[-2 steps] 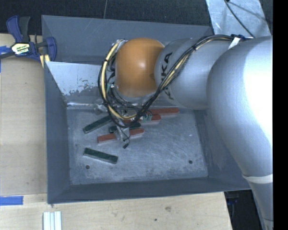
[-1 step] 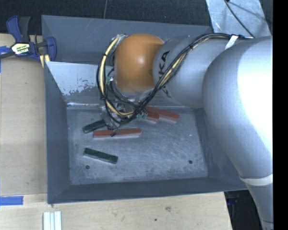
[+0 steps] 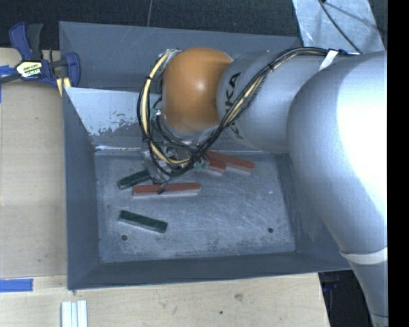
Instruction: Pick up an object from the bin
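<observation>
Red-brown bar (image 3: pixel 169 190) looks like the pick candidate: a flat strip on the bin (image 3: pixel 82 203) floor, right under the pincer (image 3: pixel 159 174).

Progress, my read: nothing is lifted, all the pieces lie flat on the floor. The pincer is down at floor level, so the approach looks done. Grasp, lift and carry-out are all left.

Pincer state: can't tell whether it's spread or pressed together. The cables and orange wrist cover (image 3: pixel 194 87) block the tip. Can't confirm contact with the strip either.

Left to right around the pincer:
- dark green bar (image 3: pixel 133 180) just to its left, tilted, near end close to the tip. Touching the red-brown one or not, can't tell.
- second dark green bar (image 3: pixel 143 221) below and left in the view, well apart, lying clear on its own.
- target strip directly beneath, most of its length running out to the pincer's right.
- second red-brown bar (image 3: pixel 230 163) further right and slightly up, near the arm, with a small green piece (image 3: pixel 203 162) at its near end.

Risk call: the green bar beside the tip could get nudged or pinched along with the target.
</observation>
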You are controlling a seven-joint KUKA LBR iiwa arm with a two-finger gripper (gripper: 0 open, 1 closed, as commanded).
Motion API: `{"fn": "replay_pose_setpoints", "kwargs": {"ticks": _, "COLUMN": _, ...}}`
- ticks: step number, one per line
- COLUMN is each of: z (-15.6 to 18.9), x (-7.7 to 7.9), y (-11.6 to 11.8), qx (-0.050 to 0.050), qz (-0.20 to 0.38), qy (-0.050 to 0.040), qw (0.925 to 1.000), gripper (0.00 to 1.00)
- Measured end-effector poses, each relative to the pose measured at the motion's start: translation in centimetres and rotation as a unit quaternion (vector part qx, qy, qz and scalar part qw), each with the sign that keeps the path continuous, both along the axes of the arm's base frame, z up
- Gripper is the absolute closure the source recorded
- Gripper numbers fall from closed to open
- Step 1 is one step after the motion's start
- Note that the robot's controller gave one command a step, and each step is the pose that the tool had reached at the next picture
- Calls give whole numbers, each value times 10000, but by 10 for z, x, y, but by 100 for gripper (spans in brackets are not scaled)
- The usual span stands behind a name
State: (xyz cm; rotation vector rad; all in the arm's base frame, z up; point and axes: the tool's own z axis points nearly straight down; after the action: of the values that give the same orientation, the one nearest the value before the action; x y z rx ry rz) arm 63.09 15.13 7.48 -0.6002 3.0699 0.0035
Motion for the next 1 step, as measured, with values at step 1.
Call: {"fn": "replay_pose_setpoints", "kwargs": {"ticks": 1, "z": 12, "x": 1, "y": 0, "qx": -14, "qz": -9, "qy": 36, "qw": 10000, "gripper": 100}}
